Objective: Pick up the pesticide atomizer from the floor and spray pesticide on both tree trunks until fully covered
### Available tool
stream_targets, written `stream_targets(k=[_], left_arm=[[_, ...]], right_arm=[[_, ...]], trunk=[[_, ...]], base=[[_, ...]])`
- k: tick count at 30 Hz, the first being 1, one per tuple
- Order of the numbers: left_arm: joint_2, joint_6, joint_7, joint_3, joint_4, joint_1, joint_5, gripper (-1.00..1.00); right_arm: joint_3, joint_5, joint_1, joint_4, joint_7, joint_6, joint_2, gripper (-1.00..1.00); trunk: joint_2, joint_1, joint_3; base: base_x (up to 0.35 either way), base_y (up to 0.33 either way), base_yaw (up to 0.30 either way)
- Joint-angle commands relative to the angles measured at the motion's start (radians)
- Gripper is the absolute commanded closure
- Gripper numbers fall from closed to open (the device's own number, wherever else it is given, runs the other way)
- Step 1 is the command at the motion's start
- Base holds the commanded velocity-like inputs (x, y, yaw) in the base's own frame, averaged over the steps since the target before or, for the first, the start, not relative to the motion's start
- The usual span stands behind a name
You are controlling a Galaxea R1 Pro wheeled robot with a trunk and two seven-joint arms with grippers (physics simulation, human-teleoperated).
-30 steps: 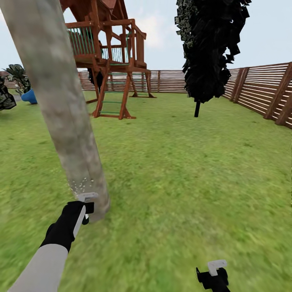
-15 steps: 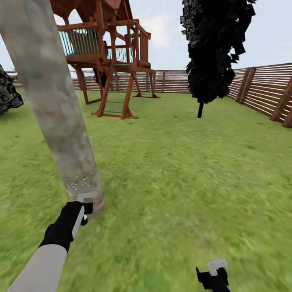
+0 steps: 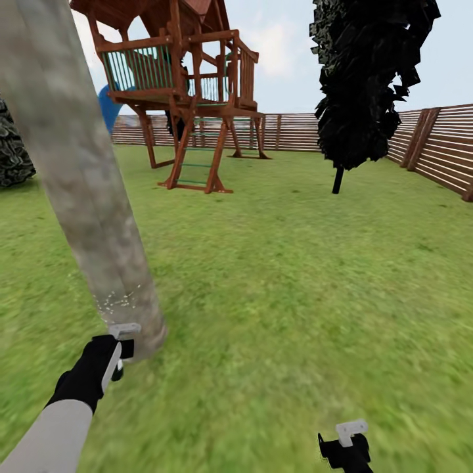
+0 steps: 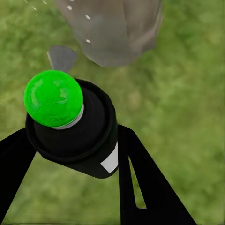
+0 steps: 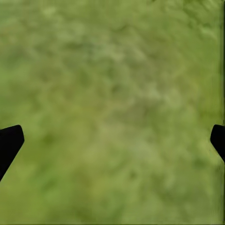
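My left hand [image 3: 117, 347] is clamped around the pesticide atomizer [image 4: 75, 129], held low just beside the base of the tree trunk [image 3: 79, 177]. Through the left wrist camera the can's dark body sits between my two black fingers [image 4: 140, 183], and its top shows bright green (not the colour I expected on that cap). A scatter of fine white droplets [image 3: 115, 302] speckles the bark just above the can. My right hand [image 3: 346, 447] hangs low over the grass [image 3: 295, 282] with its fingers spread wide, nothing between them. Further off stand a wooden play tower [image 3: 184, 98], a dark narrow tree [image 3: 368, 79] and the slatted fence [image 3: 433, 144].
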Motion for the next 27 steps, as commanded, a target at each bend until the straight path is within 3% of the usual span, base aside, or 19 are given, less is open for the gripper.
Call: stream_targets(k=[1,3,9,16,21,27], left_arm=[[0.004,0.004,-0.005,0.006,0.004,0.000,-0.005,1.00],[0.009,0.001,-0.005,0.010,0.014,0.001,-0.007,1.00],[-0.023,-0.041,-0.005,0.009,0.058,0.002,-0.001,1.00],[0.017,-0.049,-0.005,0.015,0.076,0.022,-0.005,1.00],[0.001,-0.078,-0.005,0.008,0.095,0.023,-0.004,1.00],[-0.006,-0.094,-0.005,0.008,0.094,0.022,-0.005,1.00]], right_arm=[[0.003,0.010,-0.001,0.001,-0.009,-0.001,0.000,-1.00],[0.003,0.010,-0.001,0.001,-0.009,-0.001,0.000,-1.00],[0.003,0.010,-0.001,0.001,-0.009,-0.001,0.000,-1.00],[0.003,0.010,-0.001,0.001,-0.009,-0.001,0.000,-1.00],[0.003,0.010,-0.001,0.001,-0.009,-0.001,0.000,-1.00],[0.003,0.010,-0.001,0.001,-0.009,-0.001,0.000,-1.00]], trunk=[[0.000,0.000,-0.001],[0.000,0.000,-0.001],[0.000,0.000,-0.001],[0.000,0.000,-0.001],[0.000,0.000,-0.001],[0.000,0.000,-0.001]], base=[[0.239,-0.194,0.000],[0.239,-0.194,0.050],[0.236,-0.184,0.241],[0.036,-0.020,0.274],[0.022,-0.022,0.155],[0.081,-0.231,0.005]])
